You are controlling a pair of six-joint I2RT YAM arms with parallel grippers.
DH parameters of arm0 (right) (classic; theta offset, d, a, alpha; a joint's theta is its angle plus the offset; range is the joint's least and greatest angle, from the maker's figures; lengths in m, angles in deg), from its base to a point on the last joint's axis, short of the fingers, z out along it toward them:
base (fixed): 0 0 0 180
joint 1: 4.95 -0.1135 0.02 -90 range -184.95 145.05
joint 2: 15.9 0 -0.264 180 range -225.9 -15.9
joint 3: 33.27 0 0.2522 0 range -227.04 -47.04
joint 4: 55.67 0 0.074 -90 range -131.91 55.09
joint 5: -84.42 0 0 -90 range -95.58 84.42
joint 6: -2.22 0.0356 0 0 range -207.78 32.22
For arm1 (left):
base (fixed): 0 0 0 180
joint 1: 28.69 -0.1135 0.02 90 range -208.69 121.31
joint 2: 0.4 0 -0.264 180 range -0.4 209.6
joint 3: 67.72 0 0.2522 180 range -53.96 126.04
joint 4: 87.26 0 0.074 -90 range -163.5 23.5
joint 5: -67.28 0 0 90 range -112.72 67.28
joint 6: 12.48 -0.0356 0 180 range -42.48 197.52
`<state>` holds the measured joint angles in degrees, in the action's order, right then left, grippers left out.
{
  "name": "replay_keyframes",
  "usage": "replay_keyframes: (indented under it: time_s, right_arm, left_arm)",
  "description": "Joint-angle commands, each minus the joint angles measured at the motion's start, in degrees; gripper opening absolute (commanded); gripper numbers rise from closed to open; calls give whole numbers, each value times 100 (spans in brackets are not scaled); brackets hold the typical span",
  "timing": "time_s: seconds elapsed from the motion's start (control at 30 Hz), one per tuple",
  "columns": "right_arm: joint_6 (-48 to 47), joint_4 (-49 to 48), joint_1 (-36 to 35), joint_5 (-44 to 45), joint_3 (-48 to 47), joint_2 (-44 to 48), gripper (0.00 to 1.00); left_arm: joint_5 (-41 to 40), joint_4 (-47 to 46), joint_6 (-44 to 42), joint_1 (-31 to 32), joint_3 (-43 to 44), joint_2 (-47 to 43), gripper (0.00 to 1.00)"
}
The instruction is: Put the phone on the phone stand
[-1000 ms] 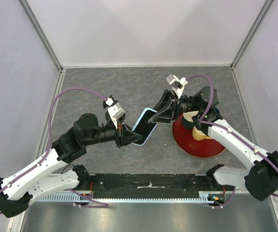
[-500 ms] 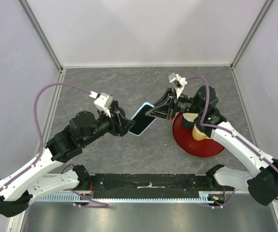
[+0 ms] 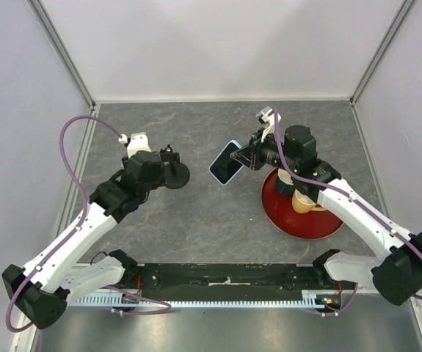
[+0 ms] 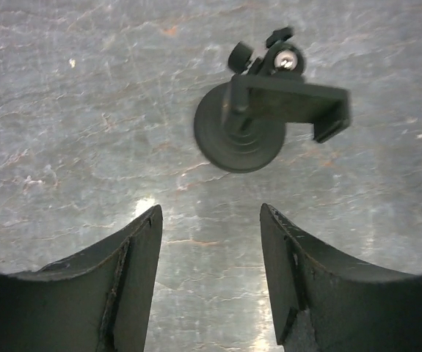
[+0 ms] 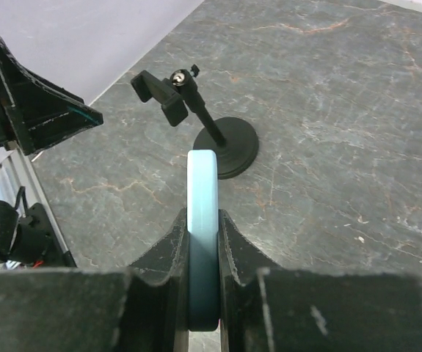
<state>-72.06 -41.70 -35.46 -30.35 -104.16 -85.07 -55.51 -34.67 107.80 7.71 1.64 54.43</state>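
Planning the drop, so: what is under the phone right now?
Only grey table shows around the phone, held in the right claw. The phone stand stands apart, toward the left arm. The spot directly beneath is hidden by the phone itself.

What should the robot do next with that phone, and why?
Probably carry the phone left to the phone stand: the right fingers grip it in the air, the stand is empty, and the left fingers hover open near it.
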Motion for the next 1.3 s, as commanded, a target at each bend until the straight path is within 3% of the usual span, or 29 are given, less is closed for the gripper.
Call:
replay_keyframes:
  time_s: [0.0,0.23,0.37,0.57,0.73,0.93,1.27]
  right_arm:
    - [-201,-372,-8,306,-238,298,0]
    - [-237,-399,-8,210,-255,167,0]
    - [-245,-425,-8,201,-238,149,0]
    - [-298,-451,-8,201,-194,228,0]
    - [-307,-460,0,201,-185,228,0]
    - [-289,-495,0,184,-194,167,0]
    - [-263,-513,0,166,-194,123,0]
  left_arm:
    - [396,-856,-698,-239,-276,-95,61]
    - [686,-1053,-1612,-441,108,659,59]
    - [1231,-825,-1649,-695,513,1124,65]
    - [1258,-358,-1762,-915,1111,1741,63]
    - [1592,-429,-2157,-995,1007,1724,57]
    - [1891,-692,-2570,-1004,760,1470,60]
    - [1706,-789,-2791,-1004,681,1575,52]
